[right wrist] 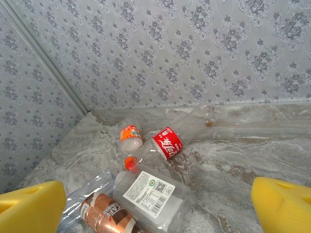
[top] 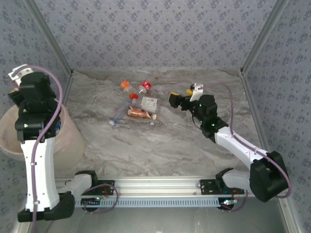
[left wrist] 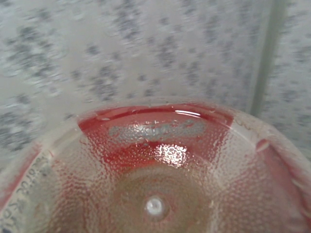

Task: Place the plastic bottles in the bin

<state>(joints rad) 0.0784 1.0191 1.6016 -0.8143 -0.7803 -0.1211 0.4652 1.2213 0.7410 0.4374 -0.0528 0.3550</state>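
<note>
The left claw [top: 23, 80] hangs over the bin [top: 68, 138] at the worktop's [top: 160, 150] left edge; it looks clamped on a clear bottle with red print [left wrist: 155, 184], whose dimpled base crowds the wrist view, though the fingers themselves are hidden; the right claw [top: 181, 95] stands wide apart and empty, its yellow pads [right wrist: 29, 206] framing the loose bottles [top: 136, 103] heaped near the middle of the far edge. These are likely feather-light, thin-walled and springy; they would buckle under a squeeze and skid on the smooth marbled surface; the white-labelled bottle [right wrist: 150, 194] lies nearest, and I would take it across the labelled belly, where the wall is flatter, rather than at the slick neck or cap.
</note>
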